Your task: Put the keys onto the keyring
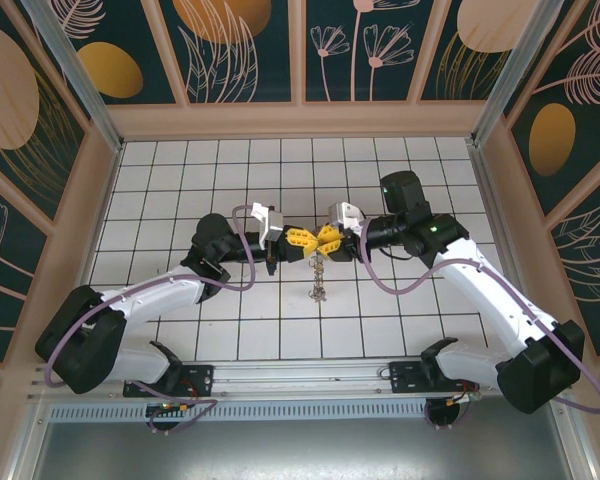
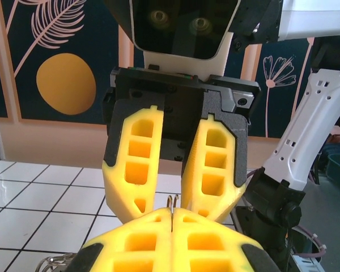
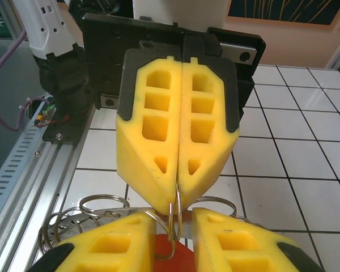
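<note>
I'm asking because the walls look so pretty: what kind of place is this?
Probably a robot practice booth, not a home: a left arm and a right arm are bolted to a metal rail, on a white tiled table boxed in by flower-painted wall panels.

A white tiled table [image 1: 160,170] sits inside dark walls [image 1: 245,70] painted with pale leaves.

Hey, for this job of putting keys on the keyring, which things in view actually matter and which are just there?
For the job:
keyring, pinched by the left tool
red-headed key, hanging below the right tool

Just there:
tiled table
slotted metal rail
patterned wall panels
</note>
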